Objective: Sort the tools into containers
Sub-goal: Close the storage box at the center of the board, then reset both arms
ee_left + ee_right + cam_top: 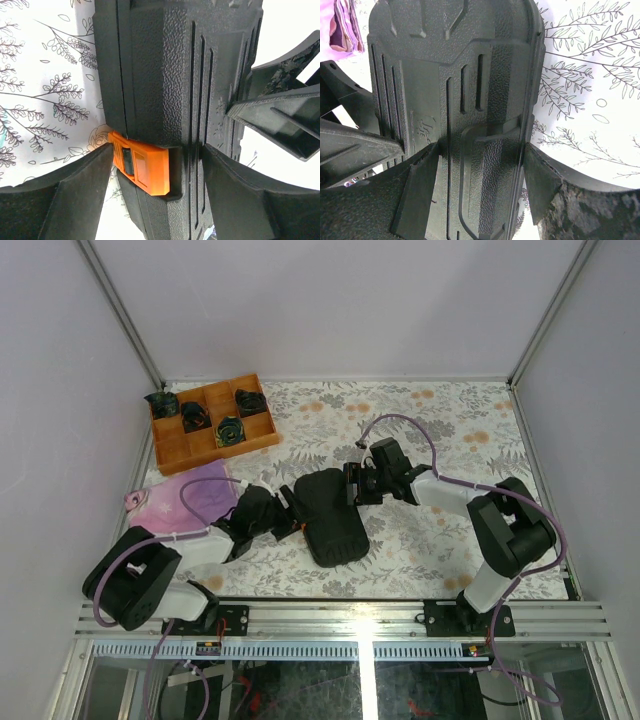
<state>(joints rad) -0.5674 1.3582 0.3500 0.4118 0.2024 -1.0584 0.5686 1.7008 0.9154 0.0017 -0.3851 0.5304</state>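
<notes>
Floral tablecloth [430, 530] carrying the closed black tool case [335, 520] at centre, between the two arms. The case's moulded, pebbled shell looks stiff and grippy, and is probably fairly heavy if filled; the soundest hold is judged to be across its thickness near the rim. The left gripper [292, 514] pinches one long side and the right gripper [352, 486] pinches the opposite side. Only the left wrist view clearly shows the orange latch [142, 167] bridging the seam. Both wrist views show the ribbed face. Only the top view shows the wooden divided tray [210, 452], well apart beyond a pink cloth [195, 495].
</notes>
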